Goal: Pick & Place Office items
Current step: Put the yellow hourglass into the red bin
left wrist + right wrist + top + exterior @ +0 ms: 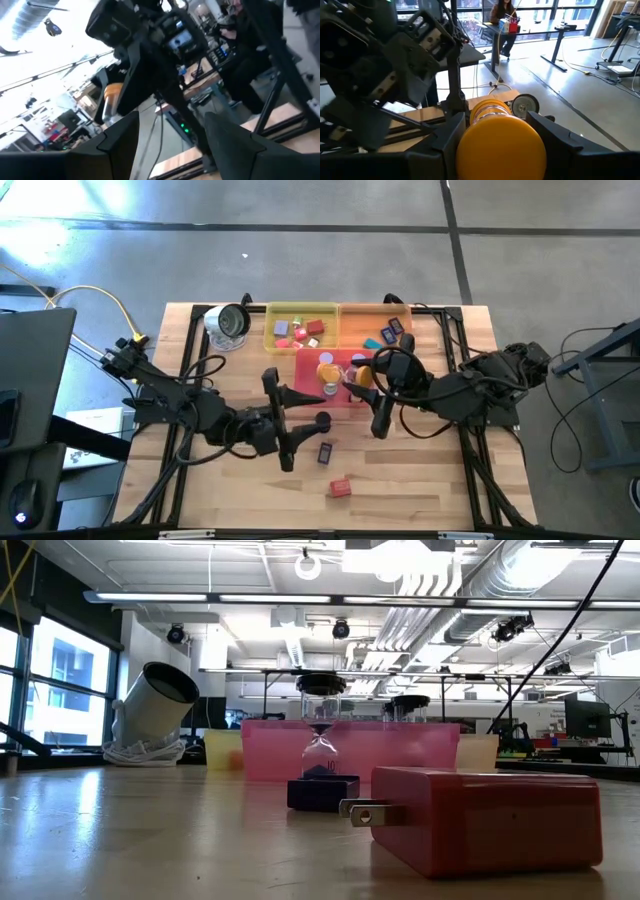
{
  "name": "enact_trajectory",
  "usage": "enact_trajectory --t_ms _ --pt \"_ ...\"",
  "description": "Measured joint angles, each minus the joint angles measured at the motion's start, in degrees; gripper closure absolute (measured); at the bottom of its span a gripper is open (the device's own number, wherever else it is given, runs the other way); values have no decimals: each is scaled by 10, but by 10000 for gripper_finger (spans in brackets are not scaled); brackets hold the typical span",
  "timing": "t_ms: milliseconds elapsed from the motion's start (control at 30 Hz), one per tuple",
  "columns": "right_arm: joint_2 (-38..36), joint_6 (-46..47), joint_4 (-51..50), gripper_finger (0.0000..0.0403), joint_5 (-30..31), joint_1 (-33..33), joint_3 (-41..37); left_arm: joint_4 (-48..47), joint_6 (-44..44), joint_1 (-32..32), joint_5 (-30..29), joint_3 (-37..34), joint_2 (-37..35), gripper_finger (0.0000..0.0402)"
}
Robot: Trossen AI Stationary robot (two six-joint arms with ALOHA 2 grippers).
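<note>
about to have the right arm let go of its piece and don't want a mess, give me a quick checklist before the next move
1. Right end effector shut on the yellow cylinder: ok.
2. Cylinder over the pink tray: ok in the high view; its height above the tray: not ok, still high up.
3. Left end effector open and empty: ok.
4. Gap between the two arms near the tray: cannot tell, they look close from above.
5. All pieces put away: not ok; the red block and the dark piece lie on the bare table.

block [341, 488] near table [430, 490] front edge
</note>
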Motion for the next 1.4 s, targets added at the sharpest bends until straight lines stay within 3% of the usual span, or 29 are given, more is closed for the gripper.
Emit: enact_trajectory --t_ms 367,667,767,1400 --pt "-1 1 0 221 0 0 0 3 57 -7 -36 0 0 170" --pt "-1 0 0 221 0 0 0 6 53 -10 -74 0 0 52" --pt "-1 -3 10 221 0 0 0 7 52 -10 -72 0 0 29" --pt "-7 4 63 221 -83 -3 0 7 7 -10 -68 0 0 24"
